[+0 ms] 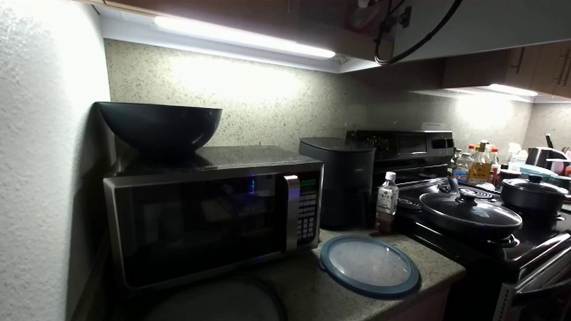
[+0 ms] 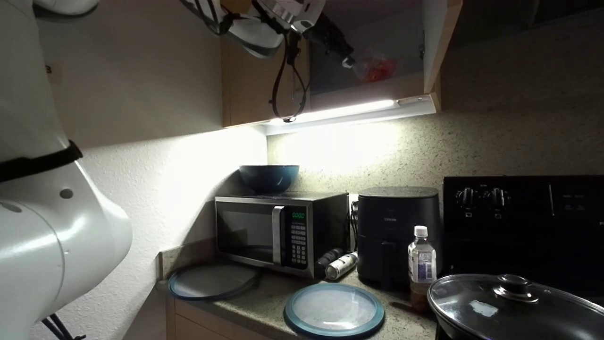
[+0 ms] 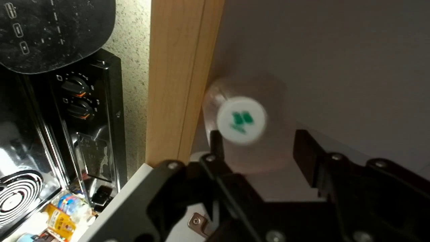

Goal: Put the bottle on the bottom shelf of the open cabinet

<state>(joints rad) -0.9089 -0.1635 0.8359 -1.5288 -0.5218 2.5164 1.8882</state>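
1. Bottle (image 3: 247, 129): showing end-on in the wrist view, white green-marked cap facing the camera, just to three o'clock of centre. Clear body is blurring into the dim surface behind; whether it is standing, leaning or lying, cannot tell.

2. In an exterior view it is showing as a reddish blur inside the open cabinet (image 2: 401, 33), just above the front edge of the bottom shelf (image 2: 406, 86). Whether it is touching the board is hiding behind that edge.

3. Gripper (image 3: 258, 141): jaws standing wide with a clear gap. One is sitting between seven and eight o'clock of the cap, overlapping the bottle's outline; the other is sitting near four o'clock. Contact with the bottle: cannot tell.

4. In an exterior view the gripper is pointing into the cabinet from ten o'clock, dark on dark; the arm (image 2: 71, 236) is running out of frame. A cable loop (image 2: 289, 120) is hanging across the cabinet front and the light strip (image 2: 349, 110).

5. In an exterior view the bottle is making only a dim reddish patch at one o'clock, crowding the top edge.

6. On the counter (image 1: 439, 263) a small bottle (image 1: 387, 203) is standing at four o'clock of the air fryer (image 1: 341, 183), its foot sinking into shadow. At seven o'clock a shaded lid (image 1: 214, 303) is being cut off by the lower edge.
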